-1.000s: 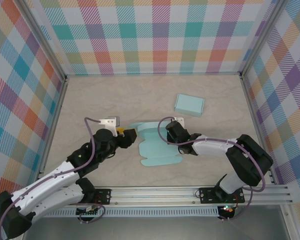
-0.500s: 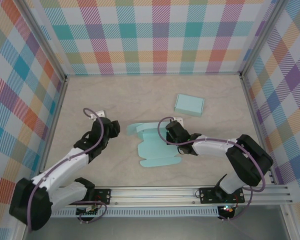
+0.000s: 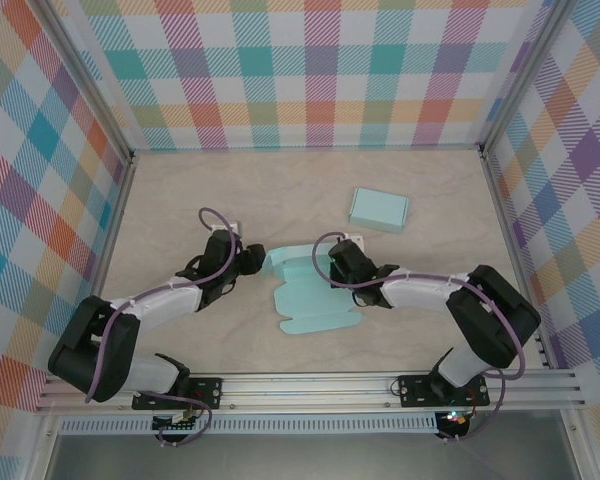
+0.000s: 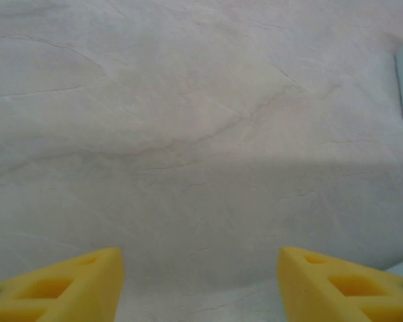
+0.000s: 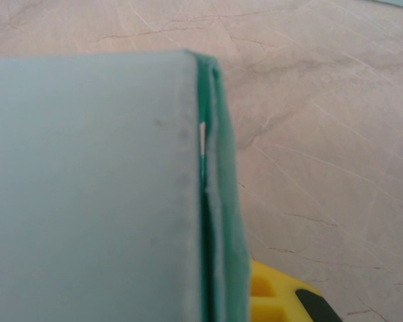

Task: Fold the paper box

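1. Marbled beige table point(image 3: 230, 190), plaid walls point(image 3: 310, 80) on three sides. Seen from above, the paper box point(image 3: 315, 305) was a pale teal cut-out blank. It lay mostly flat near the table centre, between the ends of the two arms.
2. A finished teal box point(image 3: 379, 209) sat farther back and to the right, well apart from the blank.
3. From above, the left gripper point(image 3: 252, 258) was low over the table, just beside the blank's upper left flap. Contact with the flap could not be judged from this view, nor could the jaw gap.
4. The left wrist view settled the gap. The yellow fingertips point(image 4: 74, 285) stood wide apart with bare marbled table between them and nothing held. A thin strip of the paper box showed at the right edge of that view.
5. From above, the right gripper point(image 3: 334, 266) sat at the blank's upper right flap. Its jaws were hidden under the wrist and cable loop.
6. In the right wrist view, the teal sheet rose close across the left half. Its right edge was doubled over, with a darker green line along the fold. One yellow finger point(image 5: 275, 295) showed just to the right of that fold. The jaws were closed tight on this flap of the paper box.
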Tool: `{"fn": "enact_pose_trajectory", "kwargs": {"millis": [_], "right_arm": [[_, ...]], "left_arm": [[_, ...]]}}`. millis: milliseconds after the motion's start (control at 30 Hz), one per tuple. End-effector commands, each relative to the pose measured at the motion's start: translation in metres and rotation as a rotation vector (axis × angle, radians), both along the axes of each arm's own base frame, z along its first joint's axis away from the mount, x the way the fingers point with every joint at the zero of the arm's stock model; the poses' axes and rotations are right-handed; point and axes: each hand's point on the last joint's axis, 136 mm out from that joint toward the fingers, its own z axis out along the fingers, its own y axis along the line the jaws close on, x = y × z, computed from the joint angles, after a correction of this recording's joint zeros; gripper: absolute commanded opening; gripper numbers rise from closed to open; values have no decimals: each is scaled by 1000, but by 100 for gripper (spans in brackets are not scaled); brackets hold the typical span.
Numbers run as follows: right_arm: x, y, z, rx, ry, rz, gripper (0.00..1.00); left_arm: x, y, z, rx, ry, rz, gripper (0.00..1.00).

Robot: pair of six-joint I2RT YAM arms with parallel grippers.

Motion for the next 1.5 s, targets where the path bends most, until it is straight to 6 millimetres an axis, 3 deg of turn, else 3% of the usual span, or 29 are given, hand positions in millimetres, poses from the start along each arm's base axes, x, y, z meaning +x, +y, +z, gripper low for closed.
{"fn": "enact_pose_trajectory", "kwargs": {"millis": [0,367,767,1233,1467], "right_arm": [[5,9,3,12,-9,-4,0],[6,8,-4,-4,12,-20,0],[4,5,-6,-7,17,-28,0],[3,12,-7,16,25,0,0],[2,16,-6,19,18,25,0]], "left_arm": [[-9,-26,-2,-68,1,-67,60],[-34,-50,-7,-117,25,-111,51],[-67,-57,-8,-3,-15,-260,53],[-32,-65,24,217,-289,-350,55],[-19,-76,30,245,-378,-362,49]]}}
